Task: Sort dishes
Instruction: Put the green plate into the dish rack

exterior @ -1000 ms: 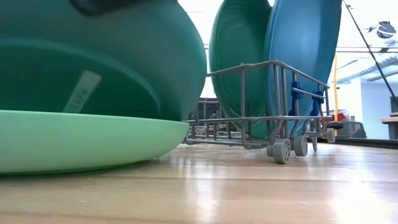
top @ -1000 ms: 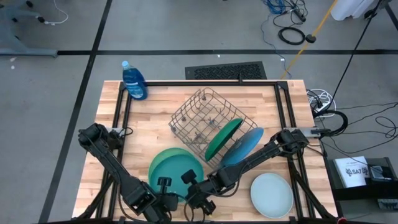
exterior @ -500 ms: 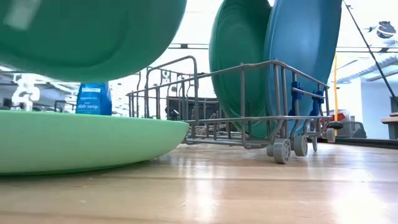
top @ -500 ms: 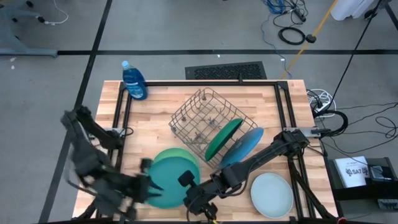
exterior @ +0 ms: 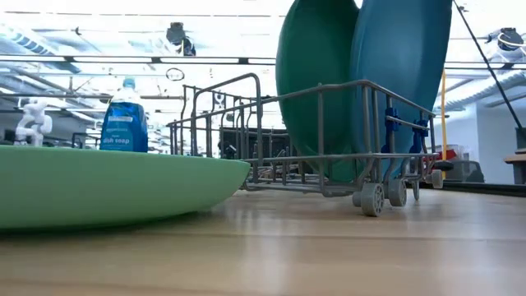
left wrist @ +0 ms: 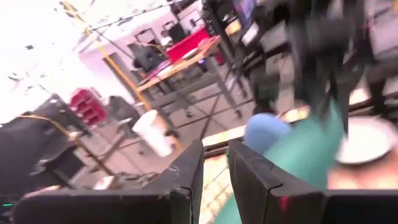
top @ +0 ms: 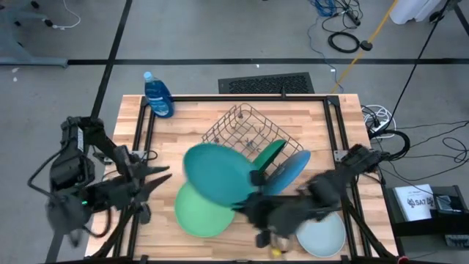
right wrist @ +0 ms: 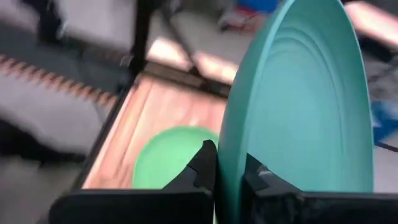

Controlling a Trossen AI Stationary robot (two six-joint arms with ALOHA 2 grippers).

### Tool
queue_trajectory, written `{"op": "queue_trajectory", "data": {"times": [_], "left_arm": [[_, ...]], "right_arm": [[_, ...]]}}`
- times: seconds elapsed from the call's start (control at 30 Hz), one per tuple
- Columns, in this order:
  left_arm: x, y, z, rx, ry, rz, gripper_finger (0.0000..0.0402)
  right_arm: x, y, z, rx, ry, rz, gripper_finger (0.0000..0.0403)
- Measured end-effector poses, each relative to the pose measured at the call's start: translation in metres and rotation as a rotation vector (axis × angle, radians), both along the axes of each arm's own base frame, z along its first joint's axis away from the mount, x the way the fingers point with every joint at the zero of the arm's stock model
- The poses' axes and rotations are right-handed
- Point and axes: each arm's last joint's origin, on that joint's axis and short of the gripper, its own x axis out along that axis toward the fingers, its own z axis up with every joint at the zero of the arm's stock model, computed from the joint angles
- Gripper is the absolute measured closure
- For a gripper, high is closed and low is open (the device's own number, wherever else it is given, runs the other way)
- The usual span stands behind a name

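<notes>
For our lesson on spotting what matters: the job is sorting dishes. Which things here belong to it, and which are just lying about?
Belong:
teal plate, held by the right pincer
light green plate
dark green plate
blue plate
pale mint plate
wire rack

Lying about:
blue bottle

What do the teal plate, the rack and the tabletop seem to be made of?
The teal plate, pinched at its rim by the right gripper, looks like smooth matte plastic or melamine: even colour, soft sheen, moulded rings. The rack seems to be grey coated metal wire: thin bent rods, small wheels. The tabletop looks like varnished wood: pale planks, glossy reflections.
</notes>
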Motion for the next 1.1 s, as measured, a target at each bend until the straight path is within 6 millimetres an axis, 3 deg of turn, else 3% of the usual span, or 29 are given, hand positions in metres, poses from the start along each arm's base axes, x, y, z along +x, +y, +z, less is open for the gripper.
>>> {"op": "queue_trajectory", "data": {"times": [0.13, 0.33, 0.5, 0.63, 0.83, 1.1], "left_arm": [[0.012, 0.013, -0.023, 0.039, 0.091, 0.040, 0.0324], [0.034, 0.050, -0.092, -0.074, 0.519, 0.177, 0.0324], [0.057, 0.073, -0.151, 0.028, 0.807, 0.265, 0.0322], [0.080, 0.092, -0.190, 0.074, 0.934, 0.210, 0.0321], [0.114, 0.120, -0.215, -0.044, 0.945, 0.034, 0.0322], [0.123, 0.159, -0.226, -0.135, 1.080, -0.060, 0.0315]], "right_arm": [[-0.041, 0.002, 0.035, 0.064, -0.137, -0.128, 0.0394], [-0.086, 0.016, 0.053, 0.021, -0.226, -0.208, 0.0394], [-0.101, 0.027, 0.052, -0.021, -0.247, -0.229, 0.0394], [-0.104, 0.029, 0.051, -0.043, -0.248, -0.236, 0.0394], [-0.105, 0.031, 0.050, -0.050, -0.241, -0.229, 0.0394], [-0.107, 0.031, 0.047, -0.066, -0.222, -0.218, 0.0394]]}}
